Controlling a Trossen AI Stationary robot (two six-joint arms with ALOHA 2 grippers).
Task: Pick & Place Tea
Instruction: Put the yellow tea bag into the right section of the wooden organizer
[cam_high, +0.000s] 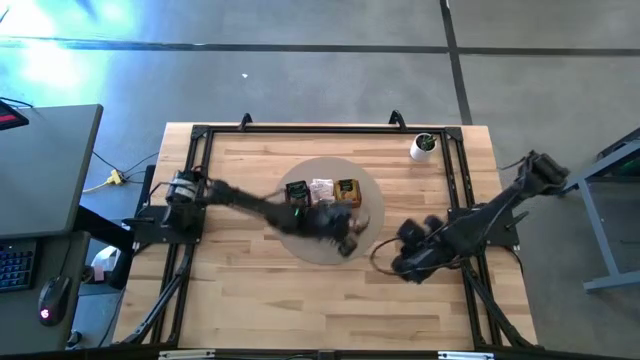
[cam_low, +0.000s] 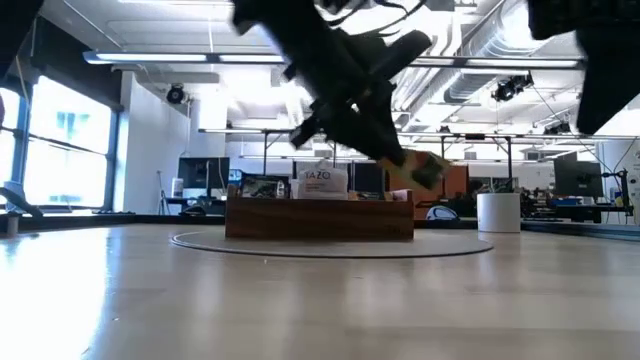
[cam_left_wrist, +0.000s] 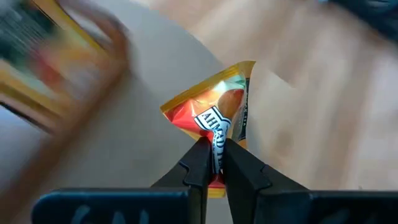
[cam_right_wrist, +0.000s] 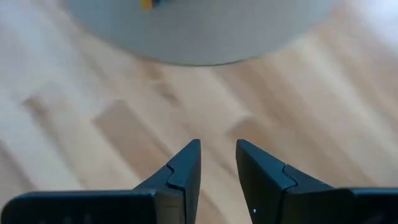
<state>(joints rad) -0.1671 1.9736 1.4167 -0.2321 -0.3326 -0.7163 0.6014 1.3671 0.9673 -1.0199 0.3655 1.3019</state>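
High view showed the left gripper (cam_high: 347, 243) pinching an orange sachet (cam_left_wrist: 214, 118) above the round mat (cam_high: 300, 245), near the tray (cam_high: 320, 190); right gripper (cam_right_wrist: 217, 165) parted over bare worktop (cam_high: 250, 300).

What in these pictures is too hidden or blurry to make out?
- High view: the left gripper is motion-blurred over the grey round mat; its held yellow-orange tea sachet cannot be made out there.
- Low view: the brown wooden tray hides most sachets inside it.
- Left wrist view: the tray is a blur.
- Right wrist view: the right gripper sees bare table and part of the grey round mat.
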